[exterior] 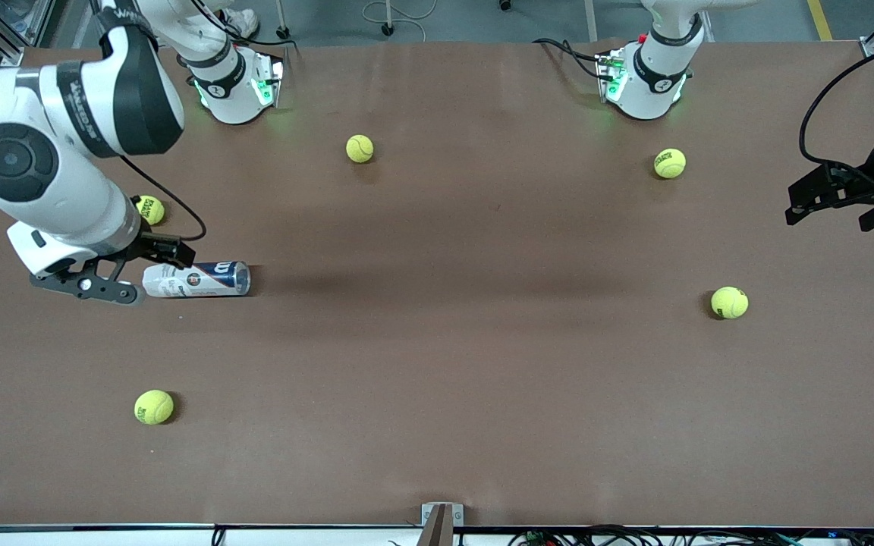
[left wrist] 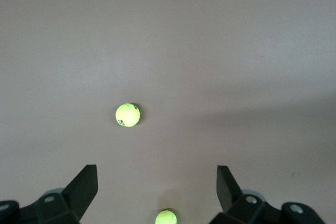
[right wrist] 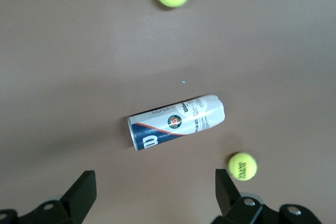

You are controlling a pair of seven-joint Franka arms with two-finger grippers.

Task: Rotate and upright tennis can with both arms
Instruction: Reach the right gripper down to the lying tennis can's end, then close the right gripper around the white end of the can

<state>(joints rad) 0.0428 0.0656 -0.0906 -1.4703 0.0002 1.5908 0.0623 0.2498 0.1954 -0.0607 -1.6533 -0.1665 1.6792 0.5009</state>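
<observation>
I have the right tool (exterior: 114,269) up over the white end of the tennis can (exterior: 196,279), its fingers spread wide with nothing between them. The can lies on its side on the tabletop (exterior: 437,364) toward the right arm's end, untouched as far as I can see.

The left tool (exterior: 831,197) hangs over the left arm's end of the tabletop, also spread and empty, well apart from the can; that arm waits.

My worry is the can rolling. It is a smooth cylinder, so if I bring the right tool down off-centre or touch it with one finger first, I expect it to roll or skid away. A tennis ball (exterior: 150,209) sits near the can, a little farther from the front camera; a careless descent could knock it into the can. Tipping the can upright by one end alone could also let it slip out, I judge.

Count: one can, five tennis balls, two arms, two tools.
</observation>
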